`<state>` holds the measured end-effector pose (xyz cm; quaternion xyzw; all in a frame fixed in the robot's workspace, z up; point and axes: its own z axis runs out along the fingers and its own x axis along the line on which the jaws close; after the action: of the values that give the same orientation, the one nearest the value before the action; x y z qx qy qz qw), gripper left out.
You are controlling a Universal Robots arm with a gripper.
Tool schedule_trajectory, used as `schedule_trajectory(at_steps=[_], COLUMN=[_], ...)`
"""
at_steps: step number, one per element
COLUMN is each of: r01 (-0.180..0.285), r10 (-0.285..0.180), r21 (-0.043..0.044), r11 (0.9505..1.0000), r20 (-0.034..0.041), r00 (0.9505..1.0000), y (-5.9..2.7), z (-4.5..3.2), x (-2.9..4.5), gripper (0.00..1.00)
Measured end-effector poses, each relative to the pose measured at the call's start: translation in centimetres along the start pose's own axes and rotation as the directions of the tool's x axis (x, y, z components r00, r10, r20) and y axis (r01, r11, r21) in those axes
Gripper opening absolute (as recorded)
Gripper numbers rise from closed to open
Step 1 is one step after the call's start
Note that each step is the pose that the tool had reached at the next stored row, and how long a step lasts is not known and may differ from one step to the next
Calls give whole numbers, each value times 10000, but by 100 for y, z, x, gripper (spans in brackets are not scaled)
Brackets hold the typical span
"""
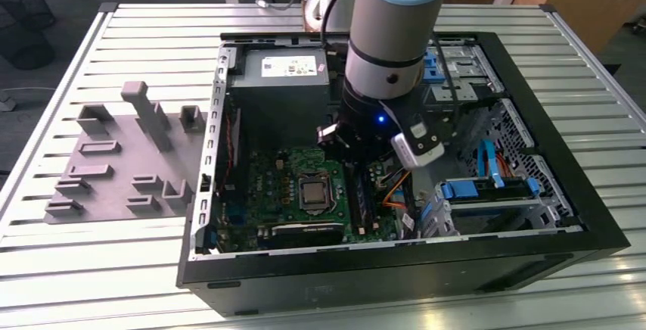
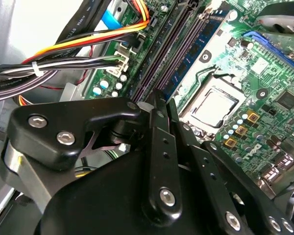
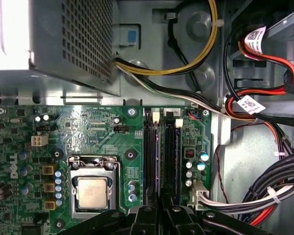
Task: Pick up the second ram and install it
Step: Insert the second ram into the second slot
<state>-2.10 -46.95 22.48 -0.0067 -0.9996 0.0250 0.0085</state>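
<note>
Glossy green motherboard (image 3: 103,132); ribbed metal table (image 1: 151,269); matt grey plastic fixture (image 1: 121,156)

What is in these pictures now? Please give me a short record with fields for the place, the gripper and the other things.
Place: open computer case on a slatted table
Gripper: gripper low inside the case, over the four memory slots
Beside the slots: processor in its socket
Cables: bundle near the case wall
Outside: grey fixture on the table, at the exterior view's left
</note>
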Motion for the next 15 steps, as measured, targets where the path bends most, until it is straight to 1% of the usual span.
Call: schedule_trajectory(at_steps=[6, 15], r01=[0, 0], r10=[0, 0], r21=[-6, -14], r11=[10000, 10000], r20=[0, 0], r00=[10000, 10000], y=[3, 18], z=[54, 81], x=[0, 7], gripper=[14, 14])
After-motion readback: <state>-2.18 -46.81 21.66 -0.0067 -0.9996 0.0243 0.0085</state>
